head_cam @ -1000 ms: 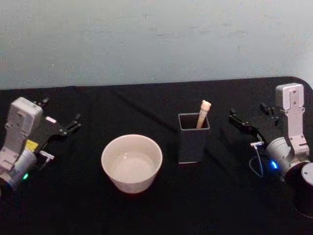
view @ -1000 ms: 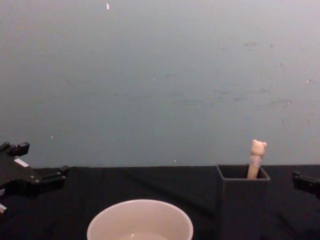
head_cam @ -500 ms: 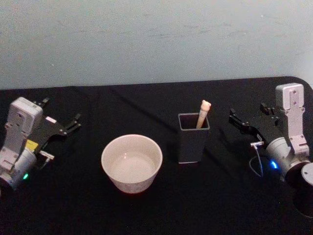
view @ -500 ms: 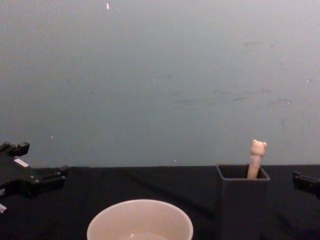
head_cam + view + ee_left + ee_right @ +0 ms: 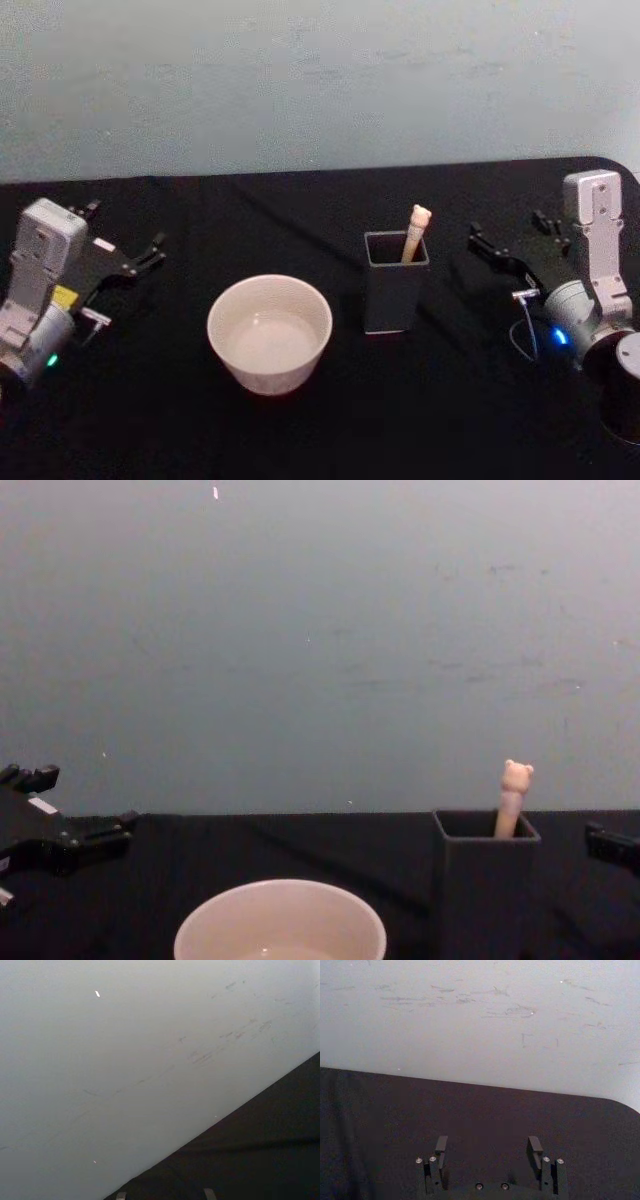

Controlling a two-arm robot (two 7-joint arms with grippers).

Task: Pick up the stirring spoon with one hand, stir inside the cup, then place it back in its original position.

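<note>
In the dark holder (image 5: 396,290) near the cup (image 5: 269,331), the spoon (image 5: 414,230) stands untouched. Both claws, left (image 5: 125,236) and right (image 5: 508,243), wait wide open and empty at the table's sides. Next, I think, the right claw must reach over and pinch the bear-topped handle.

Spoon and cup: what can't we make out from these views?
- Spoon: bowl end and lower handle hidden inside the dark holder, head and chest views.
- Cup: lower part cut off by the bottom edge, chest view.
- Left gripper: partly cut off by the left edge, chest view; just two finger tips at the bottom edge, left wrist view.
</note>
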